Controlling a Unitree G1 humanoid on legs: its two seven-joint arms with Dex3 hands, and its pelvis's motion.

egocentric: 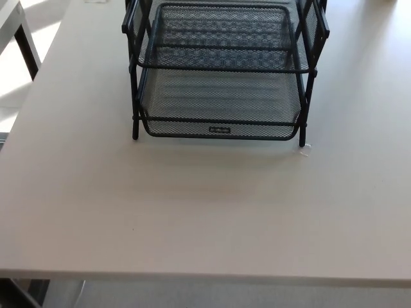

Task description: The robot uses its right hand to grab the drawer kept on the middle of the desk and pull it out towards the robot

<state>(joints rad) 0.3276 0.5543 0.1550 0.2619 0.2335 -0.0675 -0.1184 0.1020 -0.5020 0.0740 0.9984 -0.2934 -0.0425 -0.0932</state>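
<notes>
presently, no robot hand is recorded in the head view — neither left nor right — so the state of the fingers cannot be told.

the drawer (221, 115), a black mesh tray with a small label plate at its front lip, is seated as the lower tier of a black wire rack (136, 77) standing toward 12 o'clock on the pale desk (205, 212). a second mesh tray (221, 38) is held above it. the pull is judged not yet begun.

risks noted:
- the rack is judged light and is not seen to be fastened down; if the front lip is gripped and drawn toward 6 o'clock without the runners sliding freely, the whole rack may be dragged along rather than the drawer alone.
- an off-centre grasp, toward 3 o'clock of the lip, may skew the drawer in its rails and jam it.
- a hand brought in too high may strike the upper tray's front rail instead.
- a small clear object (306, 147) lies beside the rack's front foot at 3 o'clock and may be knocked aside — what it is cannot be made out.

limits of view: the rear of the rack and the top of the upper tier are cut off at 12 o'clock. the label's wording is too small to read. the runners are obscured by the mesh. a white piece of furniture (16, 25) is partly seen at 10 o'clock.
</notes>
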